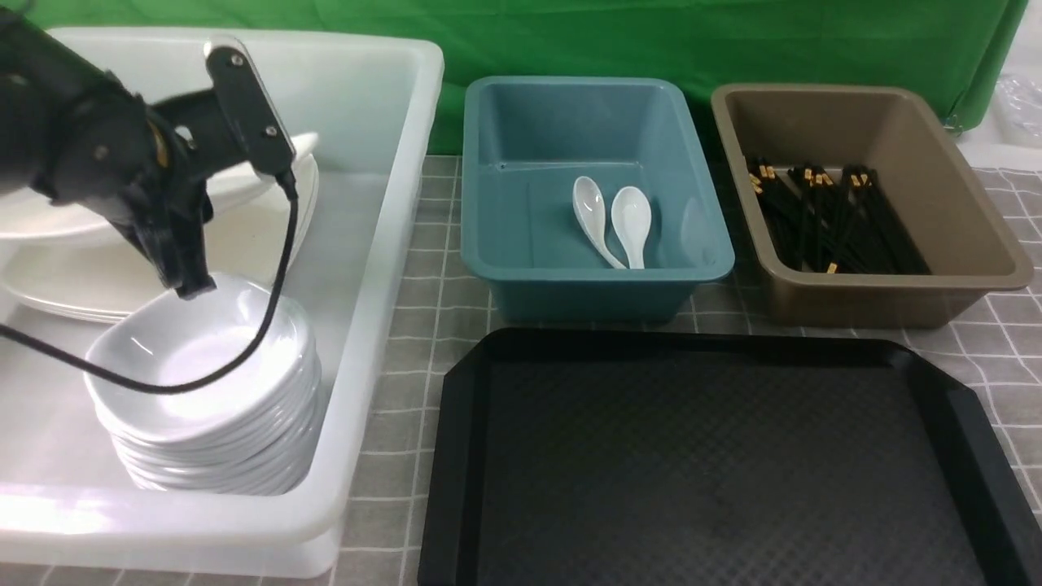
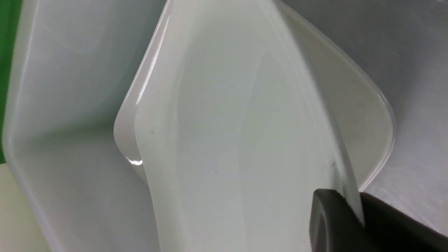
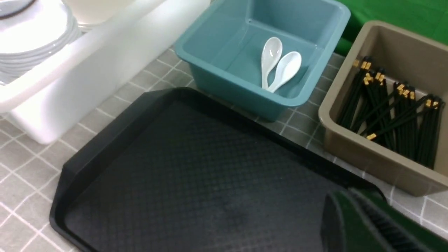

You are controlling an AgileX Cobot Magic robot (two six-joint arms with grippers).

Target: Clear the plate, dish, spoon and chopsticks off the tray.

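Bright, even overhead light in all 3 views; glare on the stacked dishes (image 1: 203, 358) and plate (image 2: 224, 140) rim; close left wrist view soft, shadows faint.

The table (image 1: 423, 456) has a grey cloth (image 1: 1001, 342) on it, with thin white lines that make squares. Four things sit right on the cloth. A big white tub (image 1: 370, 268) is on the left side. A teal tub (image 1: 598, 289) is in the middle at the back. A brown tub (image 1: 887, 305) is at the back on the right, just beside the teal one, with a small gap between them. A black tray (image 1: 716, 472) lies flat at the front, just in front of the teal and brown tubs. The tray is near the white tub but does not touch it. A strip of cloth shows between them.
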